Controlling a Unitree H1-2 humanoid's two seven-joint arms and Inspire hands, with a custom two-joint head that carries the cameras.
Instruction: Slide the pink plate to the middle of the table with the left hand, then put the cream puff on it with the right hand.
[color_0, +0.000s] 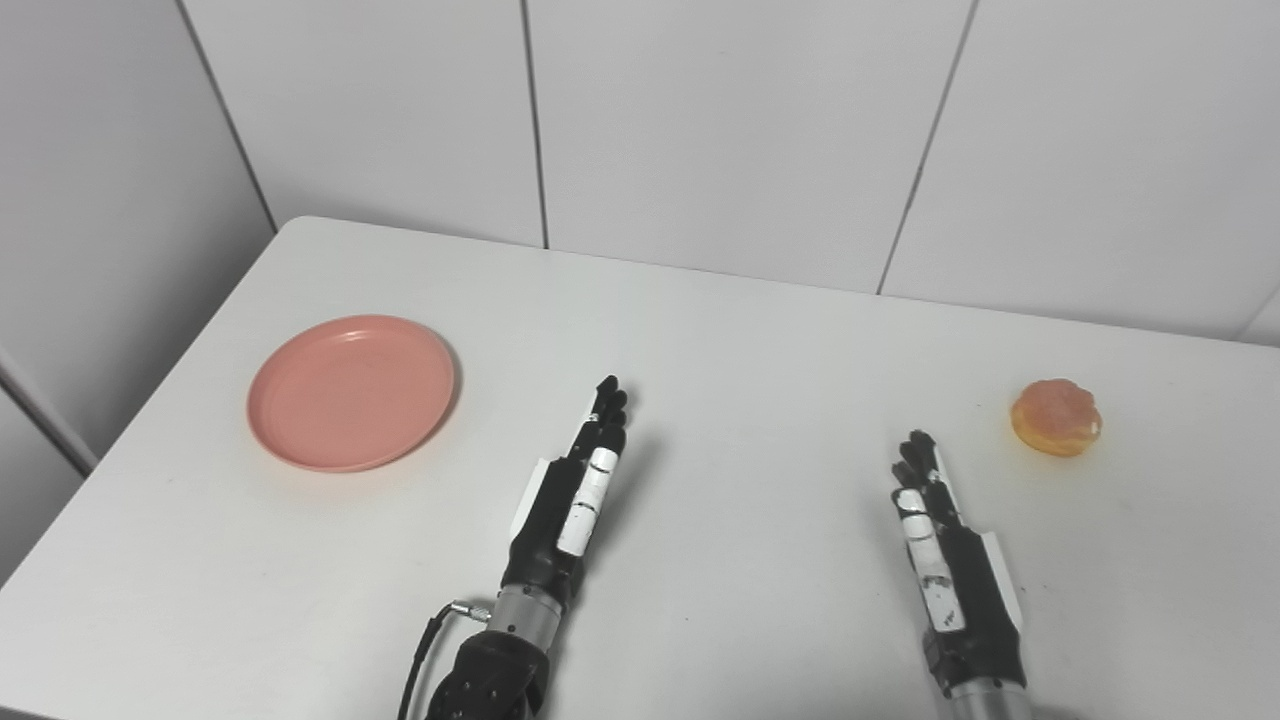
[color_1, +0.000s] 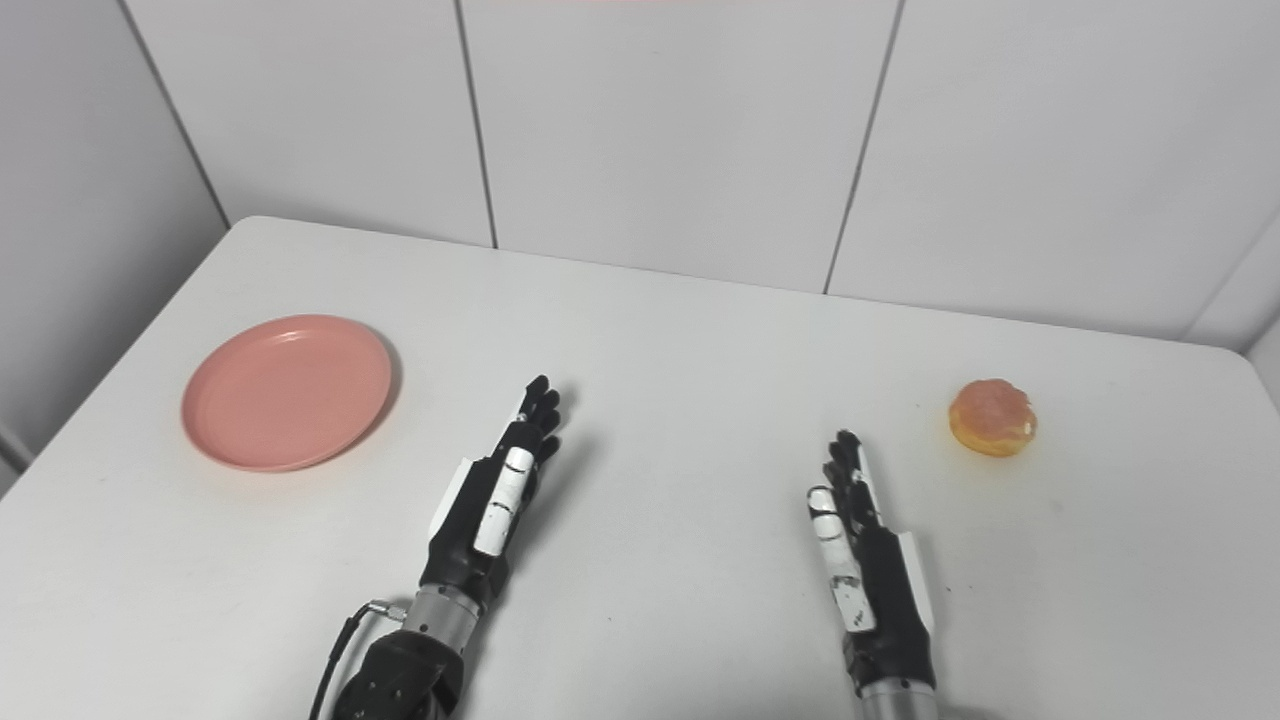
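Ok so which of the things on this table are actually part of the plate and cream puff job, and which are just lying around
Part of the job:
pink plate, empty, on the table's left
cream puff, on the right
left hand and right hand, both open, holding nothing

Just there:
white table
wall panels behind; nothing else lies about

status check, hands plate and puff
Left hand and right hand open, holding nothing. Pink plate far left, cream puff far right, both untouched. Nothing between.
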